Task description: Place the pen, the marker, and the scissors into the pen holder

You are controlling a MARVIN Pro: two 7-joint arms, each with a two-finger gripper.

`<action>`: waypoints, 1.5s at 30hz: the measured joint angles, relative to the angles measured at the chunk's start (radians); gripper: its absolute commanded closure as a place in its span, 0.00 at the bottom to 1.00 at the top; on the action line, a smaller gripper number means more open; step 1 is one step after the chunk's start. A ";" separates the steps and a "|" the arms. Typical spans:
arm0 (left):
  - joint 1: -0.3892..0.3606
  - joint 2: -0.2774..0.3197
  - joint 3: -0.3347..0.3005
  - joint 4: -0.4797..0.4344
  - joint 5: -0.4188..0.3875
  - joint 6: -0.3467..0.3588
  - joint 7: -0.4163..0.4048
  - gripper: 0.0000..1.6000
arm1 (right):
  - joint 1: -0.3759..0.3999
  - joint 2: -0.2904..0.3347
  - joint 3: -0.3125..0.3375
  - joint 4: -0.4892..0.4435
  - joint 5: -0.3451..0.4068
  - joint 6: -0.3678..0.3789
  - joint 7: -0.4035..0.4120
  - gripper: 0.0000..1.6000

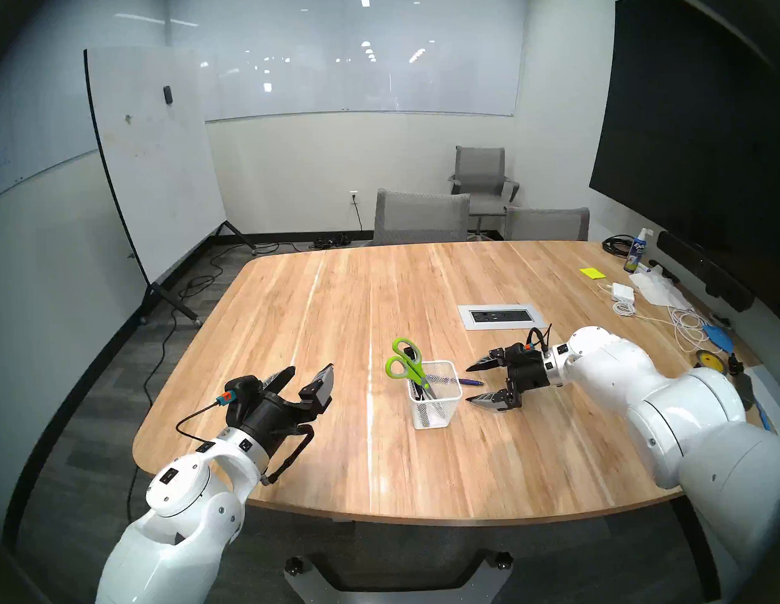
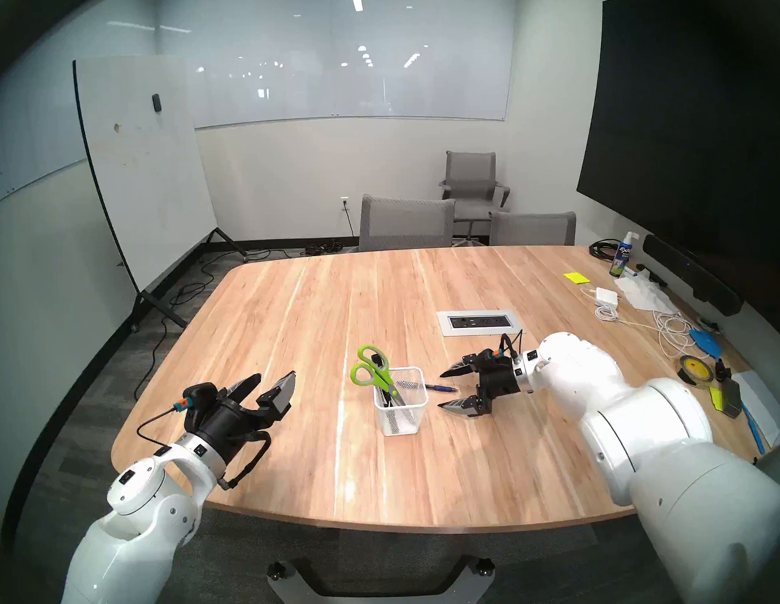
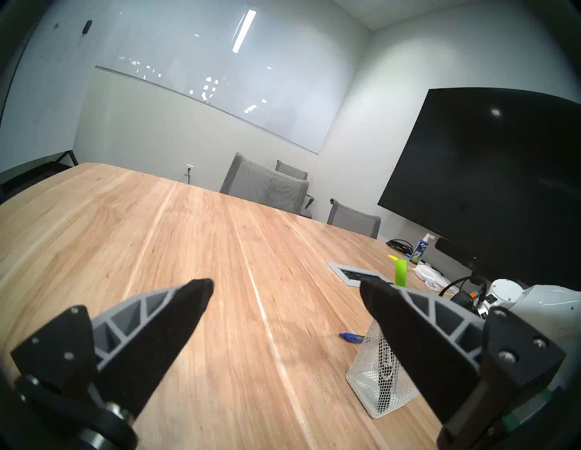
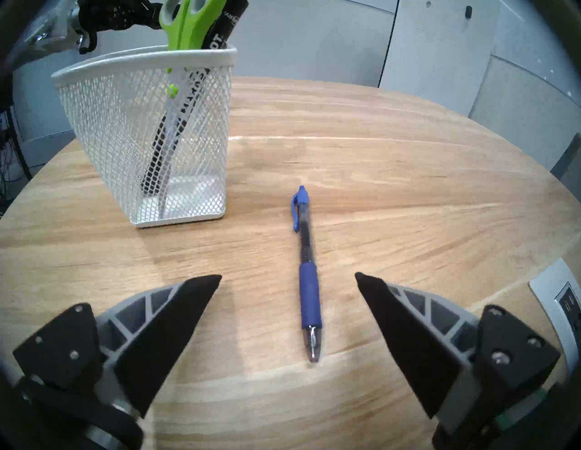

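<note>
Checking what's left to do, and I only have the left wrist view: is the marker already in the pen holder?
Observer: Yes, the marker stands in the pen holder, leaning beside the scissors.
Operator: And the pen I glimpse behind it?
Observer: The pen lies flat on the table, apart from the holder.
Operator: Is the right gripper holding anything?
Observer: No, the right gripper is open and empty, its fingers spread with the pen's tip pointing into the gap.

table [image 1: 318, 324]; whiteboard [image 1: 154, 162]; grey chairs [image 1: 420, 216]; spray bottle [image 1: 635, 251]; possibly tape roll [image 1: 708, 358]
</note>
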State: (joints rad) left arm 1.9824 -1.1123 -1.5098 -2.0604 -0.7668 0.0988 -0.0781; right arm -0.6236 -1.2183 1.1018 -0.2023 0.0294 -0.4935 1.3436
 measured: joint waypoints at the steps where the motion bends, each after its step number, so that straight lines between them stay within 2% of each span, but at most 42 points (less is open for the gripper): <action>1: 0.000 0.000 0.000 0.000 0.000 0.000 0.000 0.00 | 0.002 -0.003 -0.003 0.004 -0.001 0.002 0.002 0.00; 24: 0.000 0.000 0.000 0.000 0.000 0.000 0.000 0.00 | 0.041 -0.035 -0.050 0.049 -0.013 0.020 0.022 0.00; 26: 0.000 0.000 0.000 0.000 0.000 0.000 0.000 0.00 | 0.043 -0.036 -0.051 0.050 -0.013 0.017 0.021 0.50; 27: 0.000 0.000 0.000 0.000 0.000 0.000 0.000 0.00 | 0.043 -0.037 -0.052 0.050 -0.013 0.016 0.020 0.64; 28: 0.000 0.000 0.000 0.000 0.000 0.000 0.000 0.00 | 0.044 -0.037 -0.053 0.050 -0.014 0.014 0.019 0.72; 29: 0.000 0.000 0.000 0.000 0.000 0.000 0.000 0.00 | 0.044 -0.038 -0.054 0.050 -0.014 0.011 0.017 0.89; 30: 0.000 0.000 0.000 0.000 0.000 0.000 0.000 0.00 | 0.045 -0.039 -0.055 0.050 -0.014 0.007 0.013 0.97; 31: 0.000 0.000 0.000 0.000 0.000 0.000 0.000 0.00 | 0.046 -0.039 -0.056 0.050 -0.014 0.002 0.009 1.00; 44: 0.000 0.000 0.000 0.000 0.000 0.000 0.000 0.00 | 0.053 -0.042 -0.054 0.050 -0.008 -0.034 -0.029 1.00; 45: 0.000 0.000 0.000 0.000 0.000 0.000 0.000 0.00 | 0.053 -0.042 -0.053 0.050 -0.008 -0.037 -0.032 0.00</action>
State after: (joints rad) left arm 1.9824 -1.1126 -1.5101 -2.0604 -0.7666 0.0989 -0.0783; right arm -0.5703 -1.2598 1.0491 -0.1525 0.0211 -0.5301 1.3116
